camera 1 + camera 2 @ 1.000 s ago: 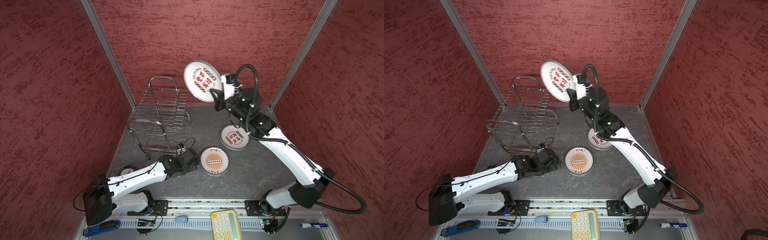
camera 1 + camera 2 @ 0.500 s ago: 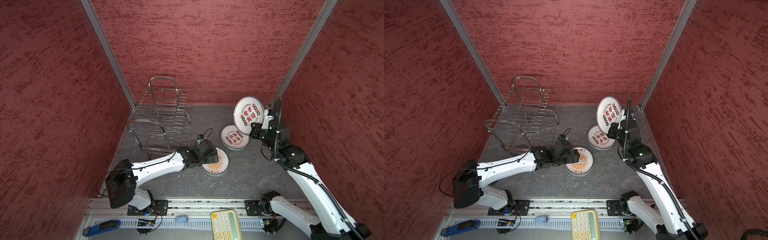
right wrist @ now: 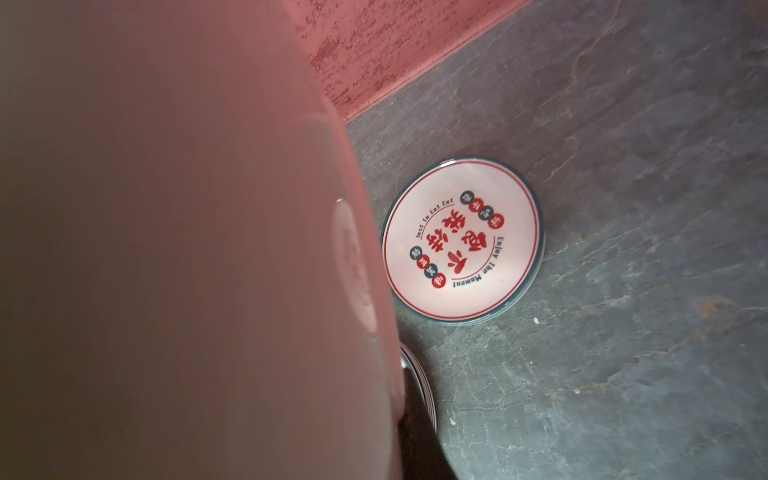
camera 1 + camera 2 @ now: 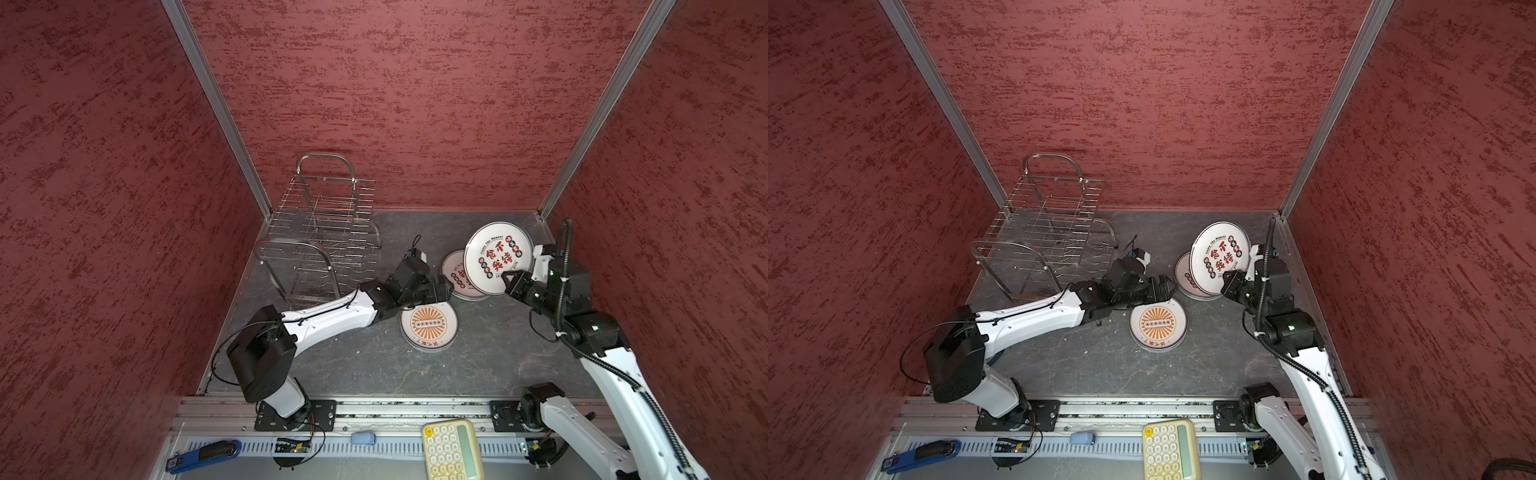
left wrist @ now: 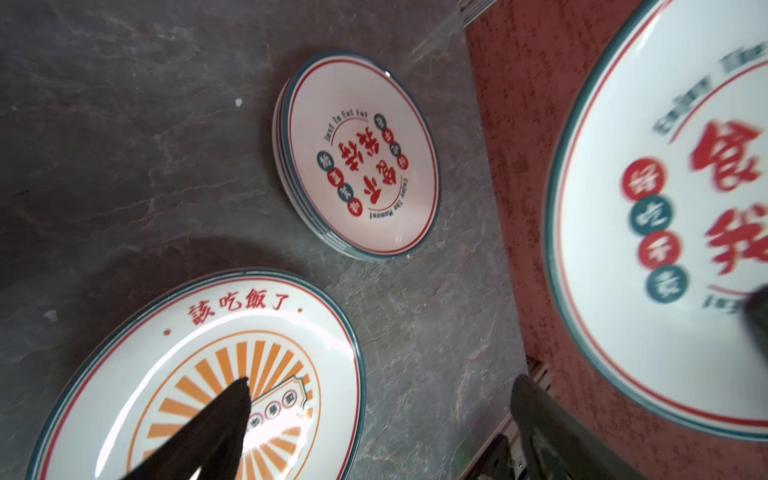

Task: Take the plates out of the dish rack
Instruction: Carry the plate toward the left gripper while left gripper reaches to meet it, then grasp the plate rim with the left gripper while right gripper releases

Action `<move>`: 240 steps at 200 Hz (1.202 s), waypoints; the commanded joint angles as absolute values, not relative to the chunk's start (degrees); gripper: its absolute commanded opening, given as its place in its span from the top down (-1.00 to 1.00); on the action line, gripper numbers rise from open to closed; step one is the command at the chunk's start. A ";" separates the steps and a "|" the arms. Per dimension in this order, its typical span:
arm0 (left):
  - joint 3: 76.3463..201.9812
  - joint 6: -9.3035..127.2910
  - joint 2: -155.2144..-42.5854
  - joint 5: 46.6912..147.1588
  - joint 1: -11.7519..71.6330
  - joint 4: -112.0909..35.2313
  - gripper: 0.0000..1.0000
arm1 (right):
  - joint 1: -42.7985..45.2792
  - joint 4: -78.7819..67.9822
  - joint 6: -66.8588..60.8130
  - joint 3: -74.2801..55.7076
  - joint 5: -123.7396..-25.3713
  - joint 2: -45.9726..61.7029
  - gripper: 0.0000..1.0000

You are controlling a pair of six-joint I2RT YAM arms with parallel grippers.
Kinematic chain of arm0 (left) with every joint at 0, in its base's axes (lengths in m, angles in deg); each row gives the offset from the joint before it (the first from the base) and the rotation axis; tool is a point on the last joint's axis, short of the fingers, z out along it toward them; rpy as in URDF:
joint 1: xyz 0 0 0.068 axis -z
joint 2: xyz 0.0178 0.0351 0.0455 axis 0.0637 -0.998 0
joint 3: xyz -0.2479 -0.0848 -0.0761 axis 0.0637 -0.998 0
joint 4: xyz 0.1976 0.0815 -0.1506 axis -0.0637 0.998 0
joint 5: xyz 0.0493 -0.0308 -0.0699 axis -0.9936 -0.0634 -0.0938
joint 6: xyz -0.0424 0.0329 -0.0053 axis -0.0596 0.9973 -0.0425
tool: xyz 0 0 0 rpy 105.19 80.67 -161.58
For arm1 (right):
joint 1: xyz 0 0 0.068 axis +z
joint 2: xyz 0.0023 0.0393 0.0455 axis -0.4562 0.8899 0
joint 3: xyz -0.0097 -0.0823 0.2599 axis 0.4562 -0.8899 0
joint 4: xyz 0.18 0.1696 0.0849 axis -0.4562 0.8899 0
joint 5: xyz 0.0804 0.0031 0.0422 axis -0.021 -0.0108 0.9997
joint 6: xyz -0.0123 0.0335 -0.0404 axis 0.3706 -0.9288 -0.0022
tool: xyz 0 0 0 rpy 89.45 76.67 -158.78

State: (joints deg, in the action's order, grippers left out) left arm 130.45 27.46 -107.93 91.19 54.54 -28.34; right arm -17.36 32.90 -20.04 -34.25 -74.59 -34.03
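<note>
The wire dish rack (image 4: 320, 232) (image 4: 1046, 232) stands at the back left, and no plate shows in it. My right gripper (image 4: 509, 278) (image 4: 1229, 278) is shut on the lower rim of a white plate with red characters (image 4: 498, 259) (image 5: 665, 208), held tilted well above a stack of like plates (image 4: 453, 276) (image 3: 461, 241). The held plate's underside (image 3: 166, 249) fills much of the right wrist view. My left gripper (image 4: 442, 291) (image 5: 382, 386) is open and empty, low over the far edge of the orange sunburst plates (image 4: 429, 326) (image 5: 199, 374).
Red walls close in the back and both sides; the held plate is near the back right corner post (image 4: 544, 216). A yellow keypad (image 4: 451, 449) and a blue tool (image 4: 203, 455) lie on the front rail, outside the dark table (image 4: 374, 365).
The right arm carried the plate from high at the back, near the rack, down and right to above the stack. The left arm reached right to the sunburst plates.
</note>
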 commanded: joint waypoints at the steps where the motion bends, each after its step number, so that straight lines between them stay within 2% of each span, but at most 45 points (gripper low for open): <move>1: 127.94 26.96 -107.06 95.46 53.40 -36.39 -0.93 | -18.74 25.00 -23.98 -36.25 -65.08 -34.33 1.00; 33: 127.28 27.18 -106.85 96.89 52.98 -39.22 -0.81 | -20.50 18.70 -27.16 -39.75 -58.03 -33.35 1.00; 57: 127.21 27.03 -107.48 99.71 52.02 -42.04 -0.56 | -21.84 13.83 -29.50 -42.61 -52.23 -32.38 1.00; 90: 127.08 26.90 -107.89 100.98 50.95 -44.12 -0.48 | -24.11 5.09 -34.06 -47.19 -44.90 -31.44 1.00; 126: 127.21 24.96 -109.68 103.53 49.91 -47.83 -0.27 | -25.36 -0.75 -37.41 -49.81 -40.75 -30.89 1.00; 160: 128.91 23.77 -112.55 106.14 49.92 -50.29 0.21 | -25.99 -5.07 -39.92 -51.58 -38.06 -30.39 1.00; 213: 129.03 22.69 -113.87 107.33 50.12 -52.81 0.65 | -26.71 -8.27 -40.79 -53.69 -35.86 -29.58 1.00; 228: 129.27 22.53 -114.21 107.57 50.15 -52.84 0.80 | -26.92 -8.89 -40.83 -54.21 -35.57 -29.32 0.87; 240: 129.39 22.38 -114.53 107.60 50.17 -52.53 0.89 | -27.14 -9.03 -40.78 -54.37 -35.41 -29.12 0.58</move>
